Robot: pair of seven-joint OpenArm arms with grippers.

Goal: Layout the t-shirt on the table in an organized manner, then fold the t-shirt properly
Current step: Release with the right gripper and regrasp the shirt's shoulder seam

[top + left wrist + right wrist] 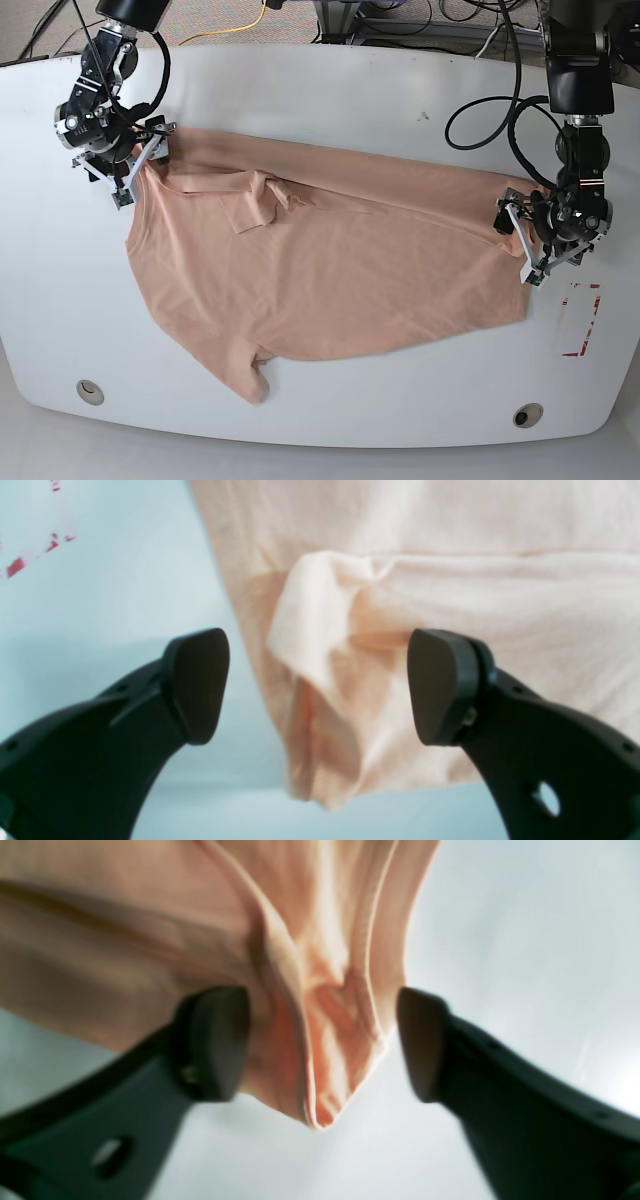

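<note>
The peach-tan t-shirt (320, 265) lies spread and wrinkly across the white table (330, 90), with one sleeve pointing to the front edge. My left gripper (518, 243) is at the shirt's right edge. In the left wrist view this gripper (320, 687) is open, its fingers either side of a folded corner of the t-shirt (325, 680) without clamping it. My right gripper (142, 165) is at the shirt's far left corner. It is also open (320, 1045), straddling a bunched point of the t-shirt (330, 1030).
A red-outlined rectangle mark (583, 320) sits on the table right of the shirt, just in front of my left gripper. Two small round holes (88, 390) (527, 414) lie near the front edge. Black cables (480, 110) loop over the table's far right.
</note>
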